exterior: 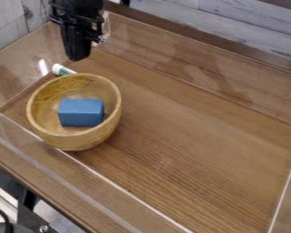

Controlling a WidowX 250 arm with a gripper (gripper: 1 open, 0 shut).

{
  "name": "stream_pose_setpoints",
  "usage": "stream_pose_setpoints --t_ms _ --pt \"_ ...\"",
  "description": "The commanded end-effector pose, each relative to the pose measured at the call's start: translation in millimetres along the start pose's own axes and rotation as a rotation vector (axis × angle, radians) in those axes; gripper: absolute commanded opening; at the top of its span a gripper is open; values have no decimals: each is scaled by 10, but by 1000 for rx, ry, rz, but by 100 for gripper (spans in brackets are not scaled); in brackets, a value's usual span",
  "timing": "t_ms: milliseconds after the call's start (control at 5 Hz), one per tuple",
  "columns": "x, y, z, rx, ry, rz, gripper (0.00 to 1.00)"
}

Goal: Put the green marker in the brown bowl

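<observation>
Green marker (59, 68) lies on the desk (196, 100) just behind the brown bowl (73, 111), outside it. Your gripper (75, 51) hangs above the marker, jaws closed, holding nothing. A blue block (81, 110) sits in the bowl.

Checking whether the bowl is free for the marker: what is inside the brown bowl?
A blue rectangular block lies in the brown bowl. The floor beneath the block is covered. The green marker lies outside, behind the rim.

Even daylight, soft glare on table (196, 100), slight blur.
</observation>
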State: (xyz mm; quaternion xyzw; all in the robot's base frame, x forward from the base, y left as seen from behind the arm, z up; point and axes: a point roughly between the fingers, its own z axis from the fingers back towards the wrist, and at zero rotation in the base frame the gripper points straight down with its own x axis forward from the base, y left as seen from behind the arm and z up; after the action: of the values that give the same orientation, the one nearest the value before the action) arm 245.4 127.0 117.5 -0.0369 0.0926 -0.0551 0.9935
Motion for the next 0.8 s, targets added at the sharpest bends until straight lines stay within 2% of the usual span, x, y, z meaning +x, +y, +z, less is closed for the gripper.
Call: stream_pose_setpoints --t_ms 0,400,600 --pt "-105 16 170 28 -49 24 0" --pt "-235 12 107 18 -36 55 0" --pt "-200 36 89 15 -34 58 100"
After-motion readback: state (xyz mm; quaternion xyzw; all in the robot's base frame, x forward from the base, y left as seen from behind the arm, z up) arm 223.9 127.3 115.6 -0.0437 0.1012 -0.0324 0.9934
